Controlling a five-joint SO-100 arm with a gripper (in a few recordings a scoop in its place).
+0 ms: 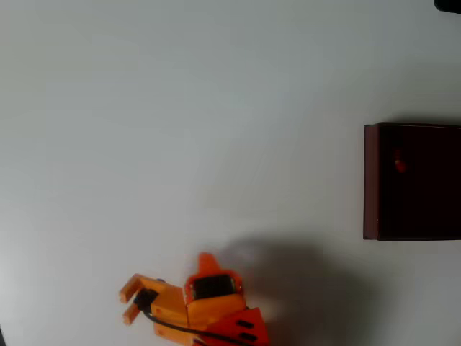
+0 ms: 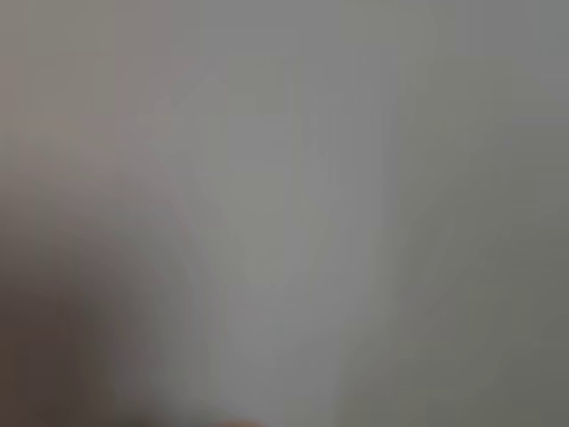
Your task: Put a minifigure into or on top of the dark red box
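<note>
In the overhead view the dark red box (image 1: 370,180) stands at the right edge, cut off by the frame, its inside nearly black. A tiny bright red minifigure (image 1: 400,166) lies inside it, near the upper left of the dark floor. My orange gripper (image 1: 128,303) is far from the box, at the bottom left of centre, pointing down and toward the top of the picture. Its two fingers are together with nothing between them, so it is shut. The wrist view gives a blurred grey surface with no detail.
The white table (image 1: 180,130) stretches bare between the arm and the box. The arm's orange body (image 1: 216,303) and a black cable sit at the bottom edge, casting a soft shadow to the right. A dark object (image 1: 450,4) pokes in at the top right corner.
</note>
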